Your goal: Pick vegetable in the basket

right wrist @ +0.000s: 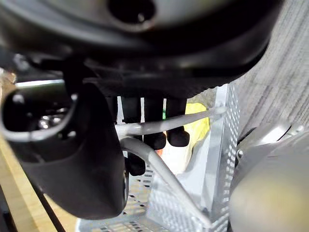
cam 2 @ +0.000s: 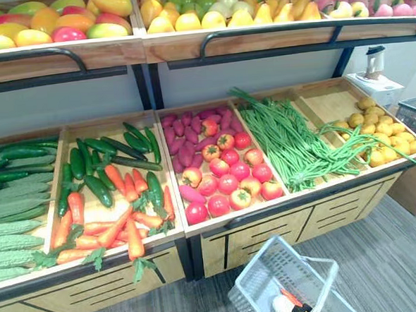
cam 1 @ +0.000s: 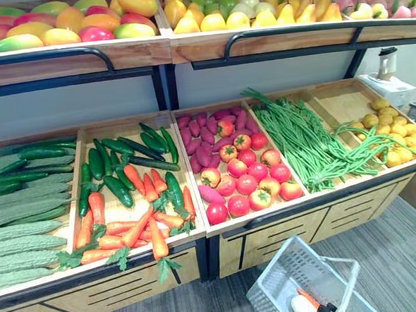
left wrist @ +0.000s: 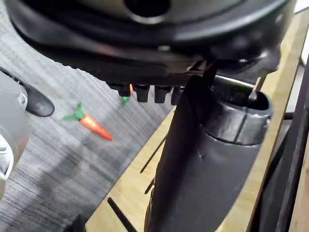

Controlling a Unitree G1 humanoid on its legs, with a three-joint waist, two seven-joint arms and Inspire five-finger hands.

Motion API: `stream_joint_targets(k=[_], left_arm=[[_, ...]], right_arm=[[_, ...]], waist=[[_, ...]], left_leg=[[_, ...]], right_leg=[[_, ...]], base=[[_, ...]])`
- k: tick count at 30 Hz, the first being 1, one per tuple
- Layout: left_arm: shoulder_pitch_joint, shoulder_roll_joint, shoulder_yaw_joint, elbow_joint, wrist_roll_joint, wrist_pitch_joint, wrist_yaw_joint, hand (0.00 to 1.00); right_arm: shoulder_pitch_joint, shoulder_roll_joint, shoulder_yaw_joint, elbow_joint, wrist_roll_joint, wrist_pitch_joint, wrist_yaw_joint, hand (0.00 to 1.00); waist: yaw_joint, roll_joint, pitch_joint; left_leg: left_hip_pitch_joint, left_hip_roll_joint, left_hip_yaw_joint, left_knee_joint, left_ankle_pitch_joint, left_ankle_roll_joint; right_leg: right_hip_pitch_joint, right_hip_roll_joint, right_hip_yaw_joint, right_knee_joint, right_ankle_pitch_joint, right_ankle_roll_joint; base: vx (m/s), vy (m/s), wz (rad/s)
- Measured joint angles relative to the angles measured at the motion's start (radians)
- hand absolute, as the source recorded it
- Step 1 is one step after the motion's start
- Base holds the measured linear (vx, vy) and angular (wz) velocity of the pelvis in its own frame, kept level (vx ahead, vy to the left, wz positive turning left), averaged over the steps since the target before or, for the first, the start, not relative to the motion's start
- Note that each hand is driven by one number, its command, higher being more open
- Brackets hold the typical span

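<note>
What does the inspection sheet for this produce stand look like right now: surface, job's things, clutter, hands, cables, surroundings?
Surface: wooden display stand, divided into compartments.
Job's things: carrots, tomatoes and green beans lie in separate compartments; light grey-blue plastic basket low at the right, with a yellow item inside.
Clutter: loose carrots on the grey floor.
Hands: right hand curled round the basket's handle; left hand hangs by the stand's wooden front.
Cables: nothing seen.
Surroundings: upper shelf loaded with fruit.
</note>
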Motion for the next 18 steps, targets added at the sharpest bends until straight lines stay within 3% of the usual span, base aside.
stream_joint_targets(k=[2,3,4,5,6,7,8,9,10,11,12,13,14,15,16,17,18], left_arm=[[-0.008,0.002,-0.024,-0.002,0.016,0.000,0.011,1.00],[-0.011,0.003,-0.042,-0.005,0.039,0.000,0.026,1.00],[-0.015,0.005,-0.058,-0.006,0.046,0.000,0.036,1.00],[-0.016,0.006,-0.076,-0.020,0.055,0.000,0.055,1.00],[-0.019,0.007,-0.087,-0.052,0.055,-0.003,0.067,1.00],[-0.021,0.010,-0.099,-0.071,0.055,-0.006,0.073,1.00],[-0.029,0.015,-0.117,-0.100,0.054,-0.006,0.079,1.00],[-0.037,0.019,-0.123,-0.102,0.052,-0.006,0.079,1.00],[-0.043,0.019,-0.138,-0.104,0.053,-0.006,0.081,1.00],[-0.053,0.011,-0.154,-0.112,0.053,-0.010,0.076,1.00],[-0.057,0.010,-0.161,-0.115,0.054,-0.014,0.072,1.00],[-0.055,0.012,-0.183,-0.120,0.052,-0.013,0.078,1.00],[-0.049,0.023,-0.180,-0.120,0.051,-0.011,0.083,1.00],[-0.039,0.029,-0.179,-0.117,0.051,-0.014,0.085,1.00],[-0.041,0.030,-0.176,-0.102,0.050,-0.021,0.085,1.00],[-0.051,0.014,-0.202,-0.096,0.048,-0.037,0.079,1.00],[-0.023,0.017,-0.214,-0.087,0.033,-0.036,0.078,1.00]], right_arm=[[0.003,0.002,0.000,0.002,0.003,0.000,-0.001,0.00],[0.002,0.002,-0.001,0.010,0.009,0.000,-0.003,0.00],[0.002,0.001,-0.005,0.014,0.009,0.000,-0.005,0.00],[0.002,0.001,-0.005,0.018,0.006,0.000,-0.012,0.00],[0.003,0.001,-0.002,0.021,0.002,0.000,-0.012,0.00],[0.005,0.002,-0.001,0.024,0.000,0.000,-0.011,0.00],[0.013,0.012,-0.003,0.025,-0.001,0.000,-0.017,0.00],[0.009,0.012,-0.007,0.026,0.000,0.001,-0.026,0.00],[-0.004,0.010,0.004,0.022,0.000,0.001,-0.033,0.00],[-0.030,-0.006,0.013,0.008,-0.002,-0.001,-0.037,0.00],[-0.043,-0.009,0.009,0.012,-0.006,0.000,-0.043,0.00],[-0.041,-0.008,0.003,0.023,-0.011,0.001,-0.064,0.00],[-0.060,-0.010,0.007,0.037,-0.011,0.001,-0.074,0.00],[-0.083,-0.003,0.013,0.048,-0.011,0.003,-0.078,0.00],[-0.139,0.000,0.020,0.078,-0.012,0.001,-0.084,0.00],[-0.195,-0.008,-0.016,0.089,-0.018,-0.004,-0.101,0.00],[-0.201,-0.020,-0.006,0.145,-0.032,0.000,-0.107,0.00]], waist=[[-0.011,-0.012,0.015],[-0.015,-0.016,0.027],[-0.014,-0.020,0.029],[-0.013,-0.014,0.034],[-0.018,-0.030,0.046],[-0.022,-0.046,0.054],[-0.033,-0.069,0.066],[-0.033,-0.074,0.062],[-0.027,-0.070,0.053],[-0.012,-0.057,0.043],[-0.025,-0.062,0.046],[-0.050,-0.081,0.046],[-0.051,-0.093,0.043],[-0.046,-0.098,0.038],[-0.026,-0.097,0.031],[-0.025,-0.071,0.067],[-0.031,-0.071,0.049]], left_leg=[[-0.021,0.016,0.025,0.053,-0.026,0.001],[-0.027,0.033,0.052,0.080,-0.040,-0.001],[-0.027,0.045,0.069,0.092,-0.046,-0.004],[-0.023,0.063,0.106,0.105,-0.047,-0.002],[-0.020,0.082,0.126,0.120,-0.048,-0.002],[-0.016,0.080,0.134,0.133,-0.051,-0.004],[-0.010,0.085,0.138,0.164,-0.065,-0.007],[-0.009,0.095,0.145,0.171,-0.066,0.000],[-0.013,0.093,0.185,0.154,-0.071,0.060],[-0.008,0.084,0.247,0.095,-0.059,0.047],[0.000,0.073,0.268,0.088,-0.042,-0.005],[0.022,0.034,0.280,0.110,-0.042,-0.005],[0.011,0.046,0.294,0.200,-0.048,0.037],[-0.016,0.046,0.292,0.244,-0.070,0.097],[-0.079,-0.028,0.266,0.172,-0.132,0.113],[-0.130,-0.086,0.237,0.075,-0.021,0.147],[-0.096,-0.094,0.294,0.075,-0.026,0.112]], right_leg=[[-0.031,0.013,0.024,0.025,0.000,0.000],[-0.057,0.013,-0.005,0.033,-0.014,-0.028],[-0.066,-0.001,-0.071,0.042,-0.027,-0.056],[-0.076,-0.050,-0.255,0.071,-0.057,-0.104],[-0.087,-0.100,-0.398,0.124,-0.064,-0.121],[-0.095,-0.129,-0.449,0.159,-0.057,-0.130],[-0.100,-0.148,-0.498,0.193,0.023,-0.119],[-0.106,-0.134,-0.497,0.190,0.038,-0.119],[-0.110,-0.084,-0.468,0.084,0.117,-0.151],[-0.155,-0.088,-0.487,0.163,0.012,-0.171],[-0.195,-0.138,-0.517,0.349,-0.098,-0.170],[-0.198,-0.227,-0.574,0.549,-0.194,-0.164],[-0.197,-0.226,-0.634,0.535,-0.176,-0.207],[-0.183,-0.203,-0.621,0.445,-0.162,-0.217],[-0.164,-0.151,-0.574,0.291,-0.122,-0.151],[-0.208,-0.255,-0.665,0.610,-0.243,-0.222],[-0.137,-0.306,-0.693,0.727,-0.277,-0.173]], base=[[-0.09,0.004,-0.53],[-0.12,-0.016,-0.62],[-0.07,0.025,-0.85],[0.02,0.034,-0.87],[0.05,0.038,-0.79],[0.09,-0.005,-0.51],[0.08,-0.024,-0.41],[0.08,-0.045,-0.82],[0.02,-0.063,-1.38],[0.00,-0.049,-1.37],[0.10,-0.041,-0.98],[0.20,-0.068,-0.83],[0.23,-0.093,-1.10],[0.13,-0.074,-1.64],[0.02,0.021,-1.72],[0.03,0.049,-1.87],[0.07,0.005,-1.31]])
